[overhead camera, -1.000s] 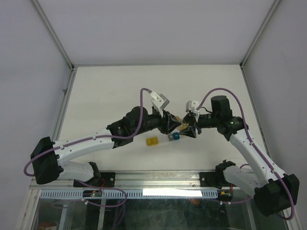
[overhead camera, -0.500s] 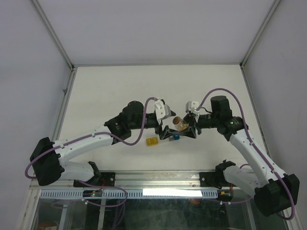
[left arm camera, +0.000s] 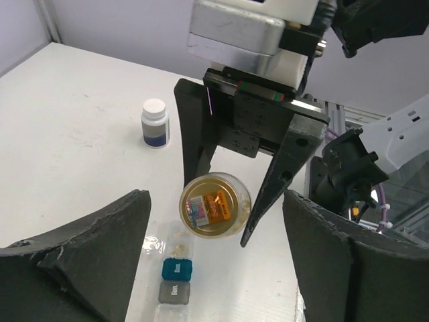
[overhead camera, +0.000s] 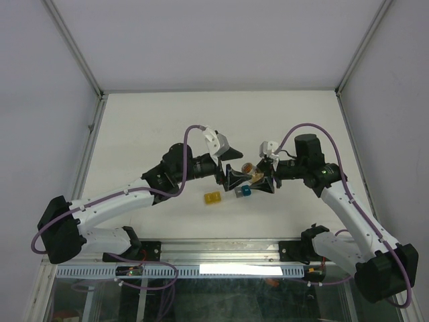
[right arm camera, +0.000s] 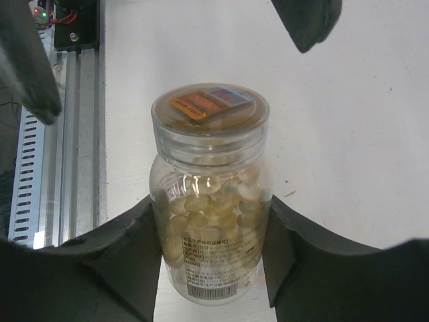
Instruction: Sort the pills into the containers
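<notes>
Tan pills (right arm camera: 201, 235) in clear vial (right arm camera: 210, 137), right end effector (right arm camera: 211, 203) gripping; left end effector (overhead camera: 236, 181) spread

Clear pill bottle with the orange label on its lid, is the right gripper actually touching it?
Touching. In the right wrist view both fingers of the right gripper press flush against the sides of the clear pill bottle, no gap showing.

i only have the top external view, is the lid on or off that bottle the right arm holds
observer: on. the right wrist view shows the lid capping the clear bottle of tan pills, gripped between the right fingers
operator: is the left touching the lid
observer: no, the left wrist view shows the left fingers spread wide, touching nothing
operator: box lids open
observer: blue compartment and the grey one beside it look shut
</notes>
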`<action>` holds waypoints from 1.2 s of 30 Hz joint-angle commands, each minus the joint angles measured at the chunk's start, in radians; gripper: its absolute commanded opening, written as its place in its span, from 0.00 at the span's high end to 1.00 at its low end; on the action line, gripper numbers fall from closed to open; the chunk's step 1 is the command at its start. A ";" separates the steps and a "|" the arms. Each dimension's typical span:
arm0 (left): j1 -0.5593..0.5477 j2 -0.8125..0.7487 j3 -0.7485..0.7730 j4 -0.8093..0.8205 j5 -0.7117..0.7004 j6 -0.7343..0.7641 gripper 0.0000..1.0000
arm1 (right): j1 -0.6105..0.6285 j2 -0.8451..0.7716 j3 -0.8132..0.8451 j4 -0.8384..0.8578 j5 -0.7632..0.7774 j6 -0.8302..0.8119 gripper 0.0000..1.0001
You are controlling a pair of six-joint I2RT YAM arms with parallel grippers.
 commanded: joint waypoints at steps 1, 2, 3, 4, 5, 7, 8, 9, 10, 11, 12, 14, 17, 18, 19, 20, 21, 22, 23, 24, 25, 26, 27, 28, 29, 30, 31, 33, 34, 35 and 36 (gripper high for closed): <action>0.006 0.042 0.081 -0.020 -0.009 -0.085 0.21 | -0.004 -0.010 0.034 0.023 -0.012 0.011 1.00; 0.005 0.053 0.090 -0.029 -0.006 -0.084 0.23 | -0.004 -0.011 0.034 0.023 -0.013 0.011 1.00; 0.006 0.065 0.098 -0.037 -0.002 -0.085 0.24 | -0.004 -0.011 0.034 0.023 -0.012 0.011 1.00; 0.006 0.074 0.106 -0.042 0.004 -0.086 0.25 | -0.004 -0.011 0.034 0.023 -0.012 0.010 1.00; 0.006 0.083 0.113 -0.045 0.012 -0.086 0.26 | -0.004 -0.011 0.033 0.023 -0.012 0.010 1.00; 0.005 0.095 0.125 -0.054 0.025 -0.085 0.29 | -0.004 -0.010 0.034 0.023 -0.013 0.011 1.00; 0.006 0.102 0.131 -0.061 0.032 -0.084 0.30 | -0.004 -0.011 0.034 0.023 -0.012 0.011 1.00; 0.006 0.106 0.134 -0.066 0.036 -0.083 0.32 | -0.004 -0.011 0.034 0.023 -0.012 0.011 1.00; 0.006 0.109 0.137 -0.073 0.040 -0.081 0.34 | -0.004 -0.011 0.034 0.023 -0.013 0.010 1.00; 0.006 0.113 0.140 -0.077 0.045 -0.079 0.35 | -0.004 -0.011 0.034 0.023 -0.013 0.010 1.00; 0.006 0.115 0.143 -0.083 0.050 -0.078 0.38 | -0.004 -0.011 0.034 0.023 -0.014 0.010 1.00; 0.006 0.122 0.149 -0.090 0.071 -0.076 0.42 | -0.004 -0.011 0.034 0.023 -0.015 0.010 1.00; 0.006 0.128 0.160 -0.106 0.096 -0.069 0.65 | -0.004 -0.010 0.034 0.023 -0.014 0.010 1.00; 0.006 0.129 0.162 -0.109 0.101 -0.063 0.72 | -0.004 -0.011 0.035 0.024 -0.015 0.011 1.00; 0.007 0.127 0.161 -0.110 0.109 -0.055 0.81 | -0.004 -0.012 0.034 0.023 -0.014 0.011 1.00; 0.008 0.125 0.159 -0.110 0.118 -0.047 0.87 | -0.004 -0.012 0.034 0.024 -0.015 0.011 1.00; 0.011 0.122 0.157 -0.109 0.135 -0.035 0.93 | -0.004 -0.012 0.035 0.023 -0.014 0.011 1.00; 0.014 0.118 0.154 -0.110 0.160 -0.022 0.97 | -0.004 -0.013 0.034 0.023 -0.014 0.011 1.00; 0.019 0.113 0.151 -0.110 0.180 -0.005 1.00 | -0.004 -0.012 0.035 0.023 -0.013 0.011 1.00; 0.021 0.109 0.146 -0.110 0.196 0.012 1.00 | -0.004 -0.014 0.034 0.023 -0.014 0.010 0.99; 0.027 0.106 0.140 -0.109 0.202 0.024 1.00 | -0.004 -0.013 0.034 0.023 -0.014 0.011 0.91; 0.033 0.103 0.136 -0.110 0.203 0.026 1.00 | -0.004 -0.014 0.034 0.023 -0.014 0.012 0.82; 0.041 0.103 0.134 -0.110 0.208 0.022 1.00 | -0.004 -0.014 0.033 0.023 -0.014 0.013 0.62; 0.050 0.105 0.131 -0.111 0.215 0.012 1.00 | -0.004 -0.014 0.034 0.023 -0.016 0.014 0.42; 0.057 0.108 0.129 -0.111 0.215 0.005 1.00 | -0.006 -0.013 0.036 0.024 -0.018 0.017 0.24; 0.065 0.109 0.124 -0.111 0.214 -0.005 1.00 | -0.007 -0.015 0.036 0.027 -0.020 0.024 0.04; 0.073 0.110 0.118 -0.111 0.210 -0.013 1.00 | -0.009 -0.018 0.037 0.030 -0.024 0.032 0.01; 0.092 0.107 0.092 -0.111 0.184 -0.032 1.00 | -0.020 -0.028 0.040 0.032 -0.039 0.046 0.00; 0.106 0.101 0.074 -0.113 0.164 -0.038 1.00 | -0.029 -0.035 0.043 0.034 -0.045 0.052 0.00; 0.118 0.093 0.053 -0.119 0.145 -0.043 1.00 | -0.042 -0.044 0.042 0.036 -0.053 0.056 0.00; 0.137 0.087 0.032 -0.122 0.129 -0.048 1.00 | -0.052 -0.053 0.041 0.037 -0.059 0.060 0.00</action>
